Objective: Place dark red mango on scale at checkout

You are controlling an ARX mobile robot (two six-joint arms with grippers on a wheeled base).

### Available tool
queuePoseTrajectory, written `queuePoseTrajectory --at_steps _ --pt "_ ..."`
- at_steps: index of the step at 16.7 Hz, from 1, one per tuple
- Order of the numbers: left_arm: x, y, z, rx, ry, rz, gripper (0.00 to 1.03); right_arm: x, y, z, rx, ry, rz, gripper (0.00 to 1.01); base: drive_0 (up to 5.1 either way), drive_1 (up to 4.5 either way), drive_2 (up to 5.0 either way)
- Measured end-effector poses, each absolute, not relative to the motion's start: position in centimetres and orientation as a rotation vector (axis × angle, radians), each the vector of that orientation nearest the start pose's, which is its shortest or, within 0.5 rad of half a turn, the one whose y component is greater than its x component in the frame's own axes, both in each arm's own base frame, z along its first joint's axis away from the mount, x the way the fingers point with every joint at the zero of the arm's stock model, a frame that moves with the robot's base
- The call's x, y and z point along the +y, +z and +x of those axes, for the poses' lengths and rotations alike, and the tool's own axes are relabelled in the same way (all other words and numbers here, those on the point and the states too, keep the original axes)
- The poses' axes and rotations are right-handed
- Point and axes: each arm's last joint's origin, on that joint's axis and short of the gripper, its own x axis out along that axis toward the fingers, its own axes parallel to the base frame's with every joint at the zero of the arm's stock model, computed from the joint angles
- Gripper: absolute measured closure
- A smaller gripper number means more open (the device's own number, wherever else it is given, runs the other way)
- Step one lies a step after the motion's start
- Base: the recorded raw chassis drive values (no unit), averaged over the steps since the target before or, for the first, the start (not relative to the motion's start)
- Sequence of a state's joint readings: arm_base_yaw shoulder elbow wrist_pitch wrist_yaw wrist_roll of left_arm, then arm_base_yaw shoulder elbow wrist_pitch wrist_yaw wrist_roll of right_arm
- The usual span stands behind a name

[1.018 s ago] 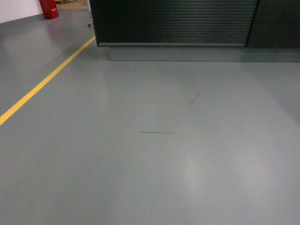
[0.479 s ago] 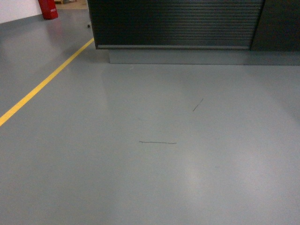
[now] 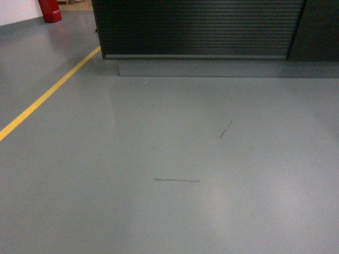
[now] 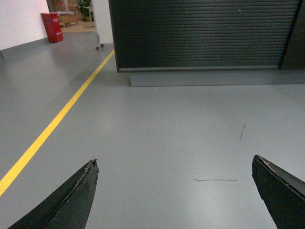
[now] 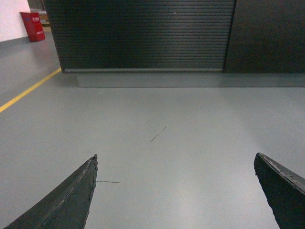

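The checkout [image 3: 196, 26] stands at the far edge of the head view, its ribbed black front running left to right above a grey plinth; its top surface is out of frame, so the mango and scale cannot be seen. Bare grey floor [image 3: 169, 159] stretches open between robot and counter, marked by two thin dark scratches. A yellow line [image 3: 47, 95] slants along the left, toward what looks like a red bin [image 3: 49, 9]. The left gripper [image 4: 175, 191] and right gripper [image 5: 175, 191] hold their jaws wide, gripping nothing.
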State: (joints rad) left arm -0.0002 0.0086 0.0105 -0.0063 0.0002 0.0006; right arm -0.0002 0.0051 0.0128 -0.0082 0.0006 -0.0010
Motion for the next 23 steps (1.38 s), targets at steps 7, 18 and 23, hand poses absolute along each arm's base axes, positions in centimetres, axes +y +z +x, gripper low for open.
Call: queuePoseTrajectory --at_steps 7,18,23 --pt "0.0 16.64 9.76 -0.001 0.0 0.001 0.05 0.0 16.72 9.72 -0.005 0.0 -0.001 0.03 0.0 4.33 -4.3" --pt "0.0 16.59 9.76 0.004 0.0 0.001 0.05 0.0 16.69 9.72 -0.002 0.0 -0.001 0.03 0.0 4.28 -4.4" --pt "0.0 16.59 9.76 0.004 -0.001 0.001 0.05 0.0 16.69 9.72 -0.002 0.0 -0.001 0.03 0.0 4.29 -4.3"
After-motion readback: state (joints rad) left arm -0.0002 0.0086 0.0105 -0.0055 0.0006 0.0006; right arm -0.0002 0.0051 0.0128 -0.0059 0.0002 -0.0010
